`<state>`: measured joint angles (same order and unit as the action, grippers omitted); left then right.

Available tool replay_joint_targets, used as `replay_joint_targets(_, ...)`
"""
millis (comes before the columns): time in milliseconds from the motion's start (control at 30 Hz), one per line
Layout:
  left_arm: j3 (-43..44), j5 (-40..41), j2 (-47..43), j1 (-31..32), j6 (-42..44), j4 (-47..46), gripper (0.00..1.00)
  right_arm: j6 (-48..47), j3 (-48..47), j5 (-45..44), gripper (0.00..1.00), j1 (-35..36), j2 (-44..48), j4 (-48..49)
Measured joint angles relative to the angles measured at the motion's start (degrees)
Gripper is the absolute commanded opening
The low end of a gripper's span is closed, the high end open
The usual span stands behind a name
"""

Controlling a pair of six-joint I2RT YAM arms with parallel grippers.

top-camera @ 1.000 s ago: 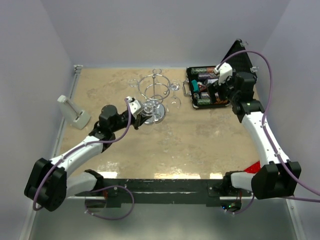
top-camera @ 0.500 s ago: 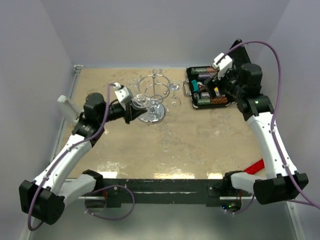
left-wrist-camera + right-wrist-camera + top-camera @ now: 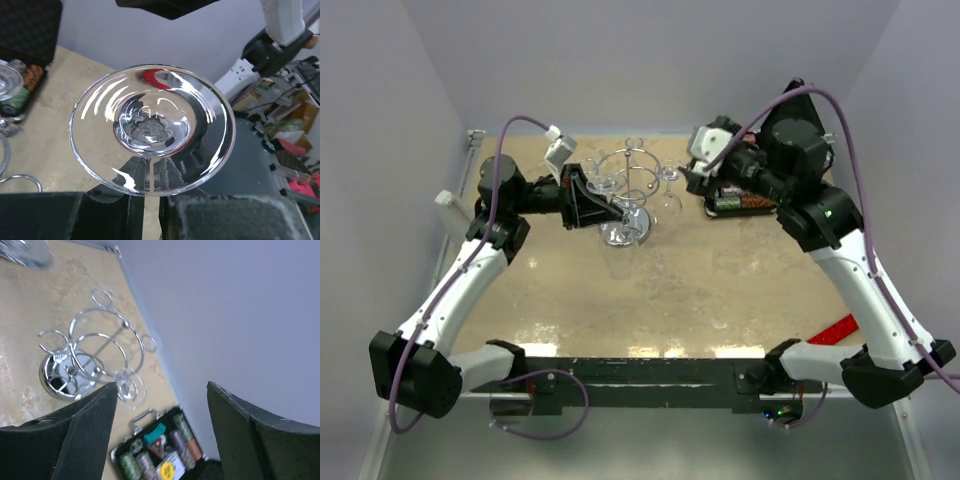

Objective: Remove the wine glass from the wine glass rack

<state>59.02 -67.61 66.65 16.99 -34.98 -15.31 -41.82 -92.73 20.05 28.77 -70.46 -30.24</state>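
Wine glass (image 3: 151, 129), clamped by its stem in the left claw (image 3: 150, 200), is held in the air just left of the wine glass rack (image 3: 632, 185) and apparently clear of its loops; removal looks nearly done, with only setting it down on the desk (image 3: 720, 290) left. The right claw (image 3: 160, 390) stands apart and empty. A second earlier the left claw was lower, by the rack's loops; the right claw has since swung toward the rack.

Our top cam sits high behind the arm bases, looking down over the whole table (image 3: 720, 290). Left wrist cam's right up against the wine glass (image 3: 151, 129). Right wrist cam, farther off, shares the wine glass rack (image 3: 62, 377) and black case (image 3: 160, 450) with it.
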Motion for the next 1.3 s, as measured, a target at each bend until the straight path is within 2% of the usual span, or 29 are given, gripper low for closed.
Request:
replay_joint_targets(100, 0.24, -5.64, 1.57, -0.15, -0.79, 1.44, 0.00, -5.55, 1.60, 0.15, 0.74, 6.08, 1.01, 2.01)
replay_joint_targets(233, 3.61, -9.79, 4.31, -1.75, 1.57, 10.10, 0.00, -10.95, 7.39, 0.24, 0.71, 7.78, 4.74, 5.55)
replay_joint_targets(367, 8.07, -10.84, 5.66, -9.64, 2.73, 16.61, 0.00, -10.19, 10.54, 0.44, 0.73, 8.79, 7.58, 12.02)
replay_joint_targets(533, 21.51, -10.54, 11.78, -19.21, -2.62, 14.88, 0.00, -8.07, 14.93, -0.17, 0.72, 14.12, 9.05, 21.35)
replay_joint_targets(667, 32.63, -7.04, 15.52, -21.90, -9.05, 12.98, 0.00, -6.27, 12.46, -1.38, 0.72, 19.87, 3.06, 28.33)
replay_joint_targets(733, 34.69, -5.86, 15.78, -22.53, -13.16, 10.73, 0.00, -6.10, 12.48, -2.23, 0.78, 22.80, 0.68, 30.77)
replay_joint_targets(800, 35.71, -4.44, 15.87, -23.26, -17.40, 8.74, 0.00, -6.27, 13.90, -3.96, 0.83, 26.14, -0.81, 34.03)
replay_joint_targets(967, 36.13, -0.87, 16.33, -26.23, -26.01, 7.23, 0.00, -7.15, 17.86, -11.32, 0.74, 32.44, -3.06, 41.79)
replay_joint_targets(1200, 35.54, 2.99, 16.50, -32.72, -34.51, 11.50, 0.00, -10.36, 17.86, -21.70, 0.71, 33.90, -8.09, 52.89)
replay_joint_targets(1300, 32.30, 4.66, 15.50, -34.88, -36.57, 13.60, 0.00, -12.22, 17.86, -24.17, 0.69, 34.14, -9.66, 55.43)
